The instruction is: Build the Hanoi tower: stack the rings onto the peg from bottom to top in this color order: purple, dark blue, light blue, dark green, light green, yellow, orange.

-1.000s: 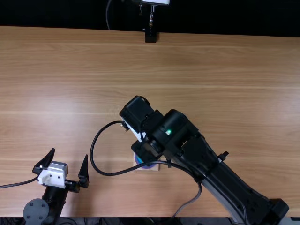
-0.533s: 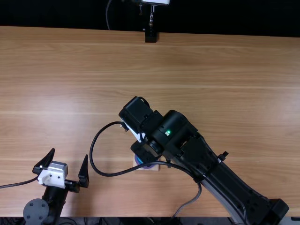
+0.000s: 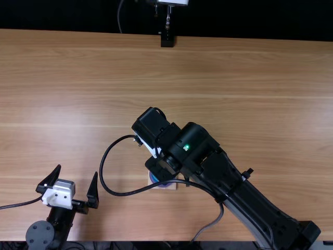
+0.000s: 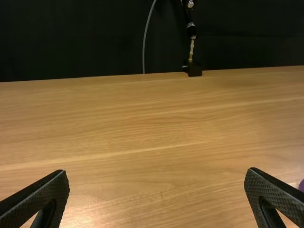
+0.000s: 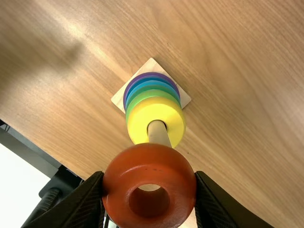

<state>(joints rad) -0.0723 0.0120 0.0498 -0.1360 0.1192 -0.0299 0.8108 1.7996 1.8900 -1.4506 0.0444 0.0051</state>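
In the top view the left gripper [image 3: 71, 179] stands open over the near left of the table; its parted fingertips frame the left wrist view [image 4: 156, 173]. My right gripper [image 3: 161, 169] is above the tower base [image 3: 169, 187], its fingers hidden from above. Seen from the right wrist, the right gripper [image 5: 149, 185] is shut on the orange ring [image 5: 149, 159]. That ring overlaps the upper end of the peg [image 5: 158, 133]; whether it is threaded on, I cannot tell. Below lie the yellow ring [image 5: 142, 118], green and blue rings, and the purple ring [image 5: 152, 74] on the wooden base [image 5: 117, 99].
A black cable [image 3: 105, 172] loops from the right wrist across the tower's near side. Beyond the table's far edge stands a black mount [image 3: 167, 40]. The right forearm [image 3: 260, 205] spans the near right of the table [image 3: 250, 104].
The right wrist has not moved in the top view since a second ago. The left arm has kept still.
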